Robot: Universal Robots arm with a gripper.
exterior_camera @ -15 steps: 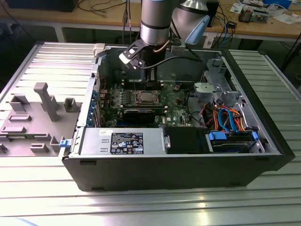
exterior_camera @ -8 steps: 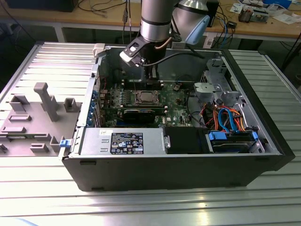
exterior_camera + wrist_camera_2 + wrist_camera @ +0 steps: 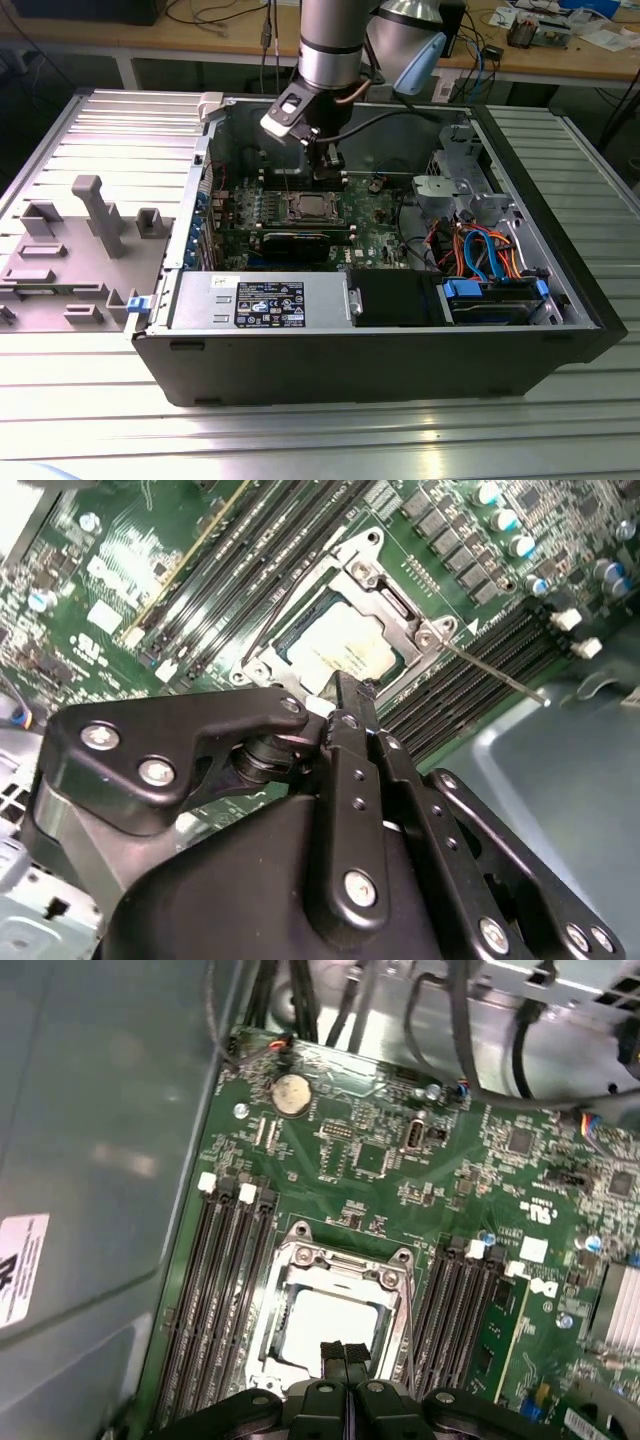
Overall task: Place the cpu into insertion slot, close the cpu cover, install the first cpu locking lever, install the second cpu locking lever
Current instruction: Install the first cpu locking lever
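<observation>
Hovering claw (image 3: 345, 1352): fingers (image 3: 333, 1352) are held together, empty, apparently for pushing.
Pale silver square cpu (image 3: 325, 1320): kept flat by the thin silvery metal cover frame (image 3: 340, 1275).

The cpu (image 3: 330, 1322) lies in the insertion slot (image 3: 288, 211), with the cpu cover (image 3: 345, 1260) apparently down over it and memory slots (image 3: 215, 1290) on both sides. The gripper (image 3: 345, 1353) hangs just above the cpu, inside the open case (image 3: 400, 350).

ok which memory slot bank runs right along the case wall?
The bank between the cpu and the grey case wall, its slots lying parallel to that wall. The other bank sits on the cpu's far side, away from it.
</observation>
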